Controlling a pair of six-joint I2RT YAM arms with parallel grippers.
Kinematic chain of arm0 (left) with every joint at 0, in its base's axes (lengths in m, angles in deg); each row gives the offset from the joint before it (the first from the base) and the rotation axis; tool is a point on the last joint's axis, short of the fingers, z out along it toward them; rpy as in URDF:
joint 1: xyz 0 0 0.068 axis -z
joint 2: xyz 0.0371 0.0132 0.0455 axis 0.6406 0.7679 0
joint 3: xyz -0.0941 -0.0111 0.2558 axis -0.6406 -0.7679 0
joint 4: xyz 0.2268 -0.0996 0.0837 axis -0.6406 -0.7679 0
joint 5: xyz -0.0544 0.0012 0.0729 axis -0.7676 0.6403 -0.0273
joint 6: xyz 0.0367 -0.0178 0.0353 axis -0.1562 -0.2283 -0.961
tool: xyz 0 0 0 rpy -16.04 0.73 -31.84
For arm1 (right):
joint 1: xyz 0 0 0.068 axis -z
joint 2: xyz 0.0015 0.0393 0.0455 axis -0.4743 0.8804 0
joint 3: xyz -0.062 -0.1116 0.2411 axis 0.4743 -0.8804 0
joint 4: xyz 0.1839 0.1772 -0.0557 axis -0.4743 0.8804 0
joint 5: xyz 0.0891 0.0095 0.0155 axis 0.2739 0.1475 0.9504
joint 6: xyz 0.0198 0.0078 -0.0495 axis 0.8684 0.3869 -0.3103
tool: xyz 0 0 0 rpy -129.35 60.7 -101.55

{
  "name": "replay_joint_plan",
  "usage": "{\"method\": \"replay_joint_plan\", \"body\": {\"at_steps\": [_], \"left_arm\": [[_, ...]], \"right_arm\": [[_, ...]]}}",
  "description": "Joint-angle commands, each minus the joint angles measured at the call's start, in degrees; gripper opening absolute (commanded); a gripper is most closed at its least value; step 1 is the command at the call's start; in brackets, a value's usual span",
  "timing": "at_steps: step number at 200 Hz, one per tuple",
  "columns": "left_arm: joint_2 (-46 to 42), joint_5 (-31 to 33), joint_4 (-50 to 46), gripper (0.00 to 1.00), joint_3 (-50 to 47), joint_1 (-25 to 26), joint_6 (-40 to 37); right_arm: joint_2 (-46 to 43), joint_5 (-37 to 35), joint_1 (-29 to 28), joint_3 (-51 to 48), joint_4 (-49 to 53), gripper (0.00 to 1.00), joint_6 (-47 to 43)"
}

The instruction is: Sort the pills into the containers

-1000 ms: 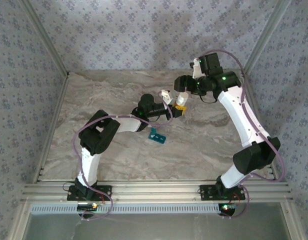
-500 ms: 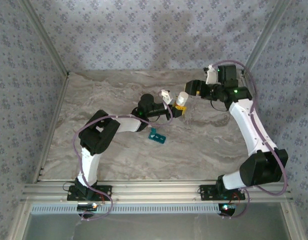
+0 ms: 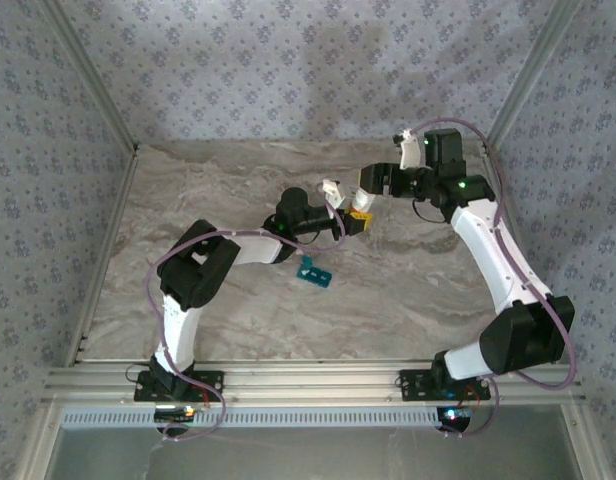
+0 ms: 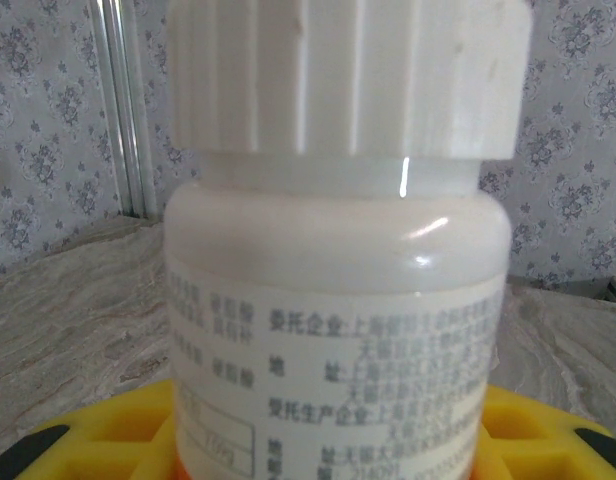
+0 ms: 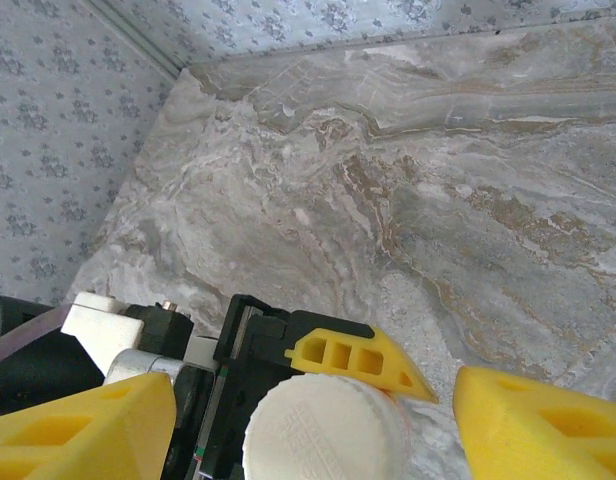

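Overhead, the containers (image 3: 314, 271) lie on the open marble table (image 3: 188, 200), far from its edges, at seven o'clock from the left gripper (image 3: 356, 220). Left wrist: it pinches a white bottle (image 4: 338, 300) labelled in Chinese print. Right wrist: the right gripper (image 5: 316, 388) is spread astride the ribbed cap (image 5: 326, 430).

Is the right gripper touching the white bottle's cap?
Apart. In the right wrist view, the right gripper holds its yellow fingers either side of the cap of the white bottle, with a gap showing on both sides.
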Motion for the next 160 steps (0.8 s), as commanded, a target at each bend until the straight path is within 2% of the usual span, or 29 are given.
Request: {"method": "replay_joint_plan", "body": {"at_steps": [1, 160], "left_arm": [[-0.6, 0.1, 1.5, 0.0, 0.8, 0.3, 0.5], [-0.7, 0.1, 1.1, 0.0, 0.8, 0.3, 0.4]], "right_arm": [[0.8, -2.1, -0.5, 2.1, 1.8, 0.74, -2.2], [2.0, -2.2, -2.2, 1.4, 2.8, 0.65, -3.3]]}}
